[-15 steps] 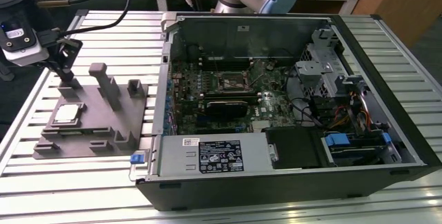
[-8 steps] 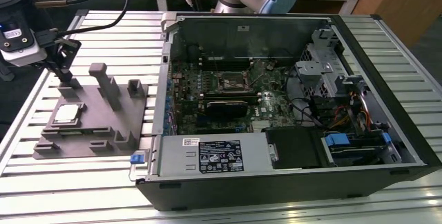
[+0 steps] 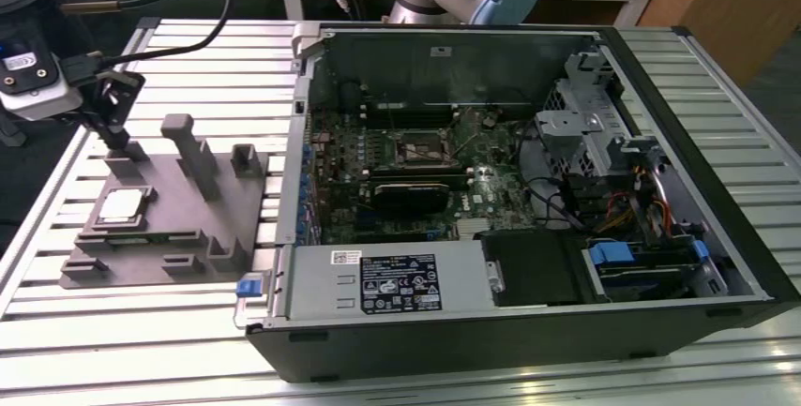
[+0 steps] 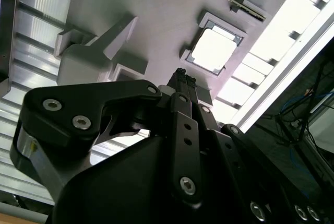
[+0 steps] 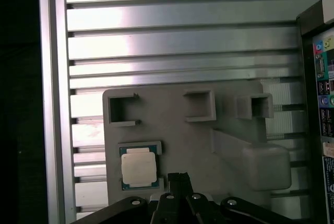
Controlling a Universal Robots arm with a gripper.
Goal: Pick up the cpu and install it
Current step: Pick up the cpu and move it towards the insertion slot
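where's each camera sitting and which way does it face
Exterior view: off the arm, looking down on the open computer case, fixture tray and gripper.
First wrist view: on the arm, facing down at the tray past the gripper.
Second wrist view: on the arm, looking along the gripper's linkage.
Shared: cpu lying in the tray.

No words or numbers can be read here. A black label (image 3: 400, 284) and a small white label (image 3: 345, 257) sit on the silver box (image 3: 319, 289) inside the computer case (image 3: 501, 340). Their print is too tiny to make out. In the first wrist view, little coloured marks (image 5: 324, 46) sit on the case's edge. They are too small to read as well.
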